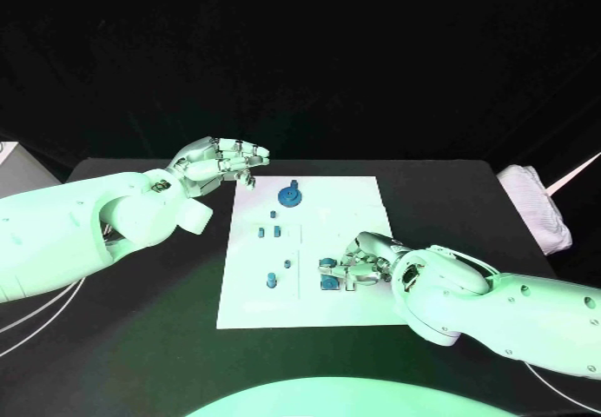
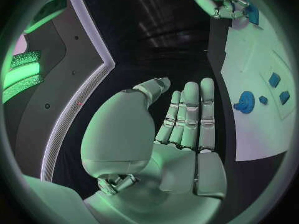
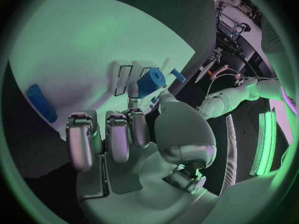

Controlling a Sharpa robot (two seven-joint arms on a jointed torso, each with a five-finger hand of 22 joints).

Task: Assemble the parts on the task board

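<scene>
The white task board (image 1: 313,304) lies mid-table. On it are a round blue part with a peg (image 1: 291,197) (image 2: 244,102), two small blue pieces (image 1: 268,231) in a framed recess, and a blue peg (image 1: 271,280). My right hand (image 1: 360,263) (image 2: 218,0) hovers over the board's right edge. Its thumb and a finger pinch a blue cylinder (image 3: 151,82) (image 1: 329,281) above the board (image 3: 81,50). A long blue piece (image 3: 40,102) lies to one side. My left hand (image 1: 223,161) (image 2: 181,129) hovers off the board's far left corner, fingers straight and together, holding nothing.
A white bundle (image 1: 538,204) sits at the table's right edge. The black table (image 1: 150,347) has bare room on the board's left and in front of it. My left arm (image 1: 88,226) reaches in along the left side.
</scene>
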